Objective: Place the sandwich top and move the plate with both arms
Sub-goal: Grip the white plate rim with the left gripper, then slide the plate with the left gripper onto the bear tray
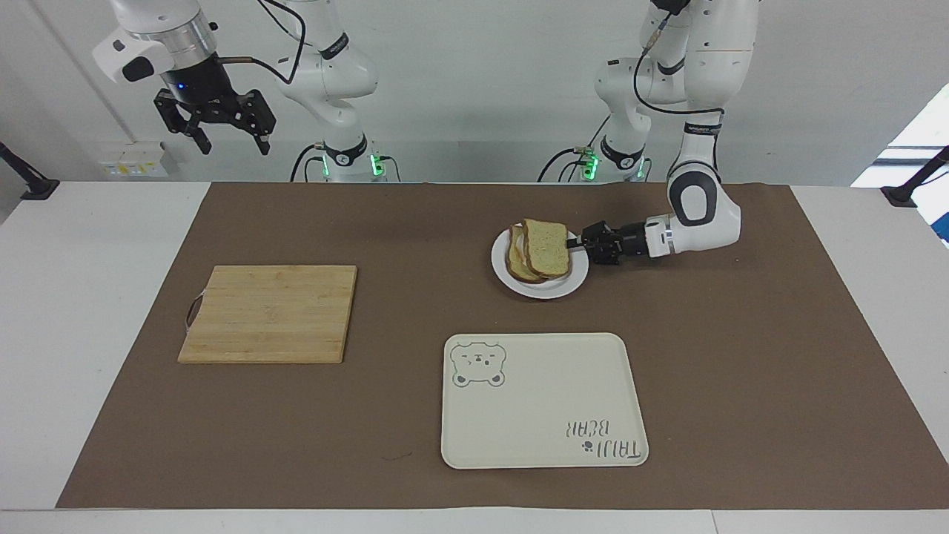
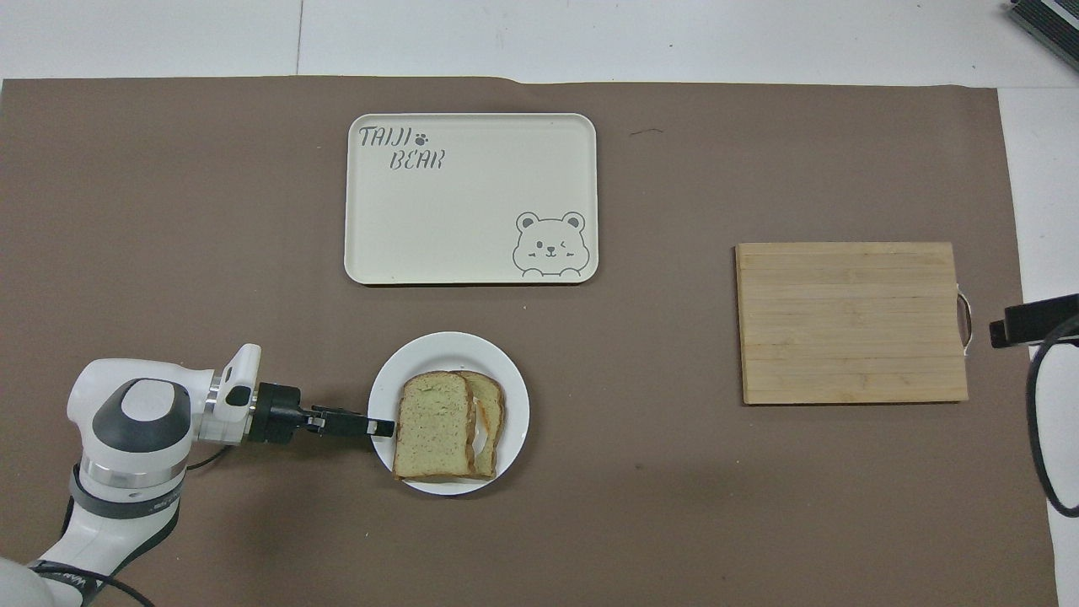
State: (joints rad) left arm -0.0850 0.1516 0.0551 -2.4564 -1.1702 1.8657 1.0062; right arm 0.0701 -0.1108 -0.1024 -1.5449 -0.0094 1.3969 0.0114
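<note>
The sandwich top [image 1: 547, 248] [image 2: 434, 426], a pale speckled slice with brown crust, lies on a lower slice and is shifted toward the left arm's end. Both slices rest on the small white plate [image 1: 545, 289] [image 2: 455, 346]. My left gripper [image 1: 572, 242] [image 2: 383, 427] lies low and level at the plate's rim, just beside the top slice's edge. I cannot make out whether it grips the rim. My right gripper [image 1: 231, 141] [image 2: 1033, 320] hangs open high above the right arm's end of the table, holding nothing.
A cream rectangular tray [image 1: 545, 445] [image 2: 470, 270] with a bear drawing lies farther from the robots than the plate. A wooden cutting board [image 1: 268, 313] [image 2: 851, 322] sits toward the right arm's end. A brown mat [image 1: 741, 371] covers the table.
</note>
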